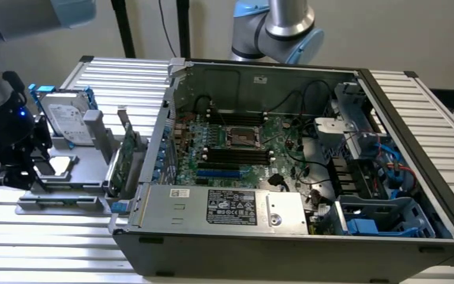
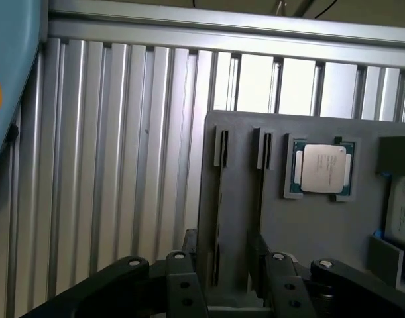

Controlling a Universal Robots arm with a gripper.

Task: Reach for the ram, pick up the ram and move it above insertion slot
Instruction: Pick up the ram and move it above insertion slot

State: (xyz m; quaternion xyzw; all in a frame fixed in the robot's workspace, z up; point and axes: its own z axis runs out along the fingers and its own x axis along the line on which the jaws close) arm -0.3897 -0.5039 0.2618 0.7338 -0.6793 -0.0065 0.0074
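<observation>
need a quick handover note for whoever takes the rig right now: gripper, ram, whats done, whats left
Gripper: open, holding nothing, poised over the grey parts holder at the exterior view's left, outside the computer case.
Ram: apparently the thin dark strip standing edge-on in a holder slot, roughly in line with the gap between the fingers; not gripped.
Memory slots: on the motherboard inside the open case, well away from the gripper.
Done: the reach is nearly complete.
Left: grasp the ram, lift it, and carry it above the slot.

End effector point(image 2: 223, 257) partly beyond picture edge
</observation>
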